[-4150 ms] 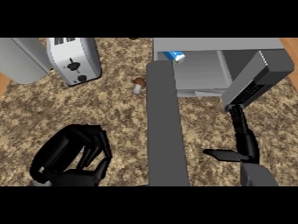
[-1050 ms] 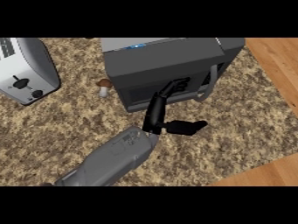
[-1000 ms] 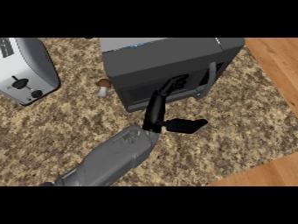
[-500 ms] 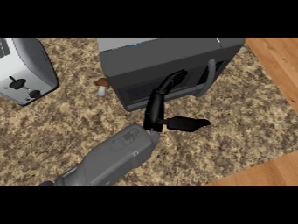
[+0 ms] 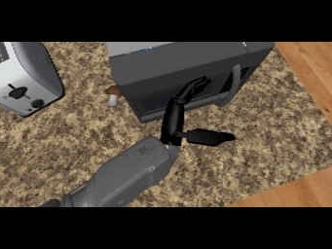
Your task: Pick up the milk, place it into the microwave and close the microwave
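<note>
Microwave (image 5: 190,54) stands just ahead of the fingertips, its door (image 5: 161,78) looking shut or nearly so. The milk is not visible, so it is presumably behind that door. A square push beside the handle (image 5: 230,85) should seat the door. The left hand (image 5: 173,116) reaches up with fingers (image 5: 191,88) straight and together, tips on the door and thumb splayed right.

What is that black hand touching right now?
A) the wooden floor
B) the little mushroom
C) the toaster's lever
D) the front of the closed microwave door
D: the hand reaches up with its fingers laid against the dark door of the microwave, beside the door's handle; toaster and mushroom lie off to the left.
</note>
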You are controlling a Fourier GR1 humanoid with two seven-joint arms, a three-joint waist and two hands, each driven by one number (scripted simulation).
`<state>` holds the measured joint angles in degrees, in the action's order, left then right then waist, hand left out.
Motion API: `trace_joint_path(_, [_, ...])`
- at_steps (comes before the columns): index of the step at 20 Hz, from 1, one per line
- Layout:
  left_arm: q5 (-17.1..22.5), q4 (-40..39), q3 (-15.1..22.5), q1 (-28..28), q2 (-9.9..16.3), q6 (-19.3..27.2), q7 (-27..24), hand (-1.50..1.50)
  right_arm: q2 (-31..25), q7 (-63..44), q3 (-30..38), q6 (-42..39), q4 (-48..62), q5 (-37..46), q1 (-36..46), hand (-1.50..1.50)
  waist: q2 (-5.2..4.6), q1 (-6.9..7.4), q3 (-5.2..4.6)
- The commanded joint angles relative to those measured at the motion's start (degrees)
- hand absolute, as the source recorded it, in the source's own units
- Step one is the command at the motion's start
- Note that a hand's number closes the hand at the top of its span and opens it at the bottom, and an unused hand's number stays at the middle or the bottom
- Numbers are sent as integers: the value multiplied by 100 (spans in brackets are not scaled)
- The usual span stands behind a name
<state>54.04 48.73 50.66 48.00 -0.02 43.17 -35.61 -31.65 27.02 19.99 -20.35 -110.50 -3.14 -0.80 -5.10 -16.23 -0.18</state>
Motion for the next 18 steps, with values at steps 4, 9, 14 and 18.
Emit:
trace_joint_path(4, [241,-319,-168,318,2,11,-95,-150,711,-181,-465,-290,496,-1103,139,-150,-116,111,45])
trace_joint_path(9, [419,-426,-204,482,2,-21,-115,-150,678,-341,-529,-517,783,-1457,263,-150,-124,38,25])
trace_joint_path(14, [549,-523,-181,391,2,-9,-291,-150,548,-492,-397,-702,1028,-1861,384,-150,-92,-64,16])
trace_joint_path(18, [633,-517,-163,463,2,16,-365,-150,418,-614,-387,-854,1242,-2050,537,-150,-86,-79,16])
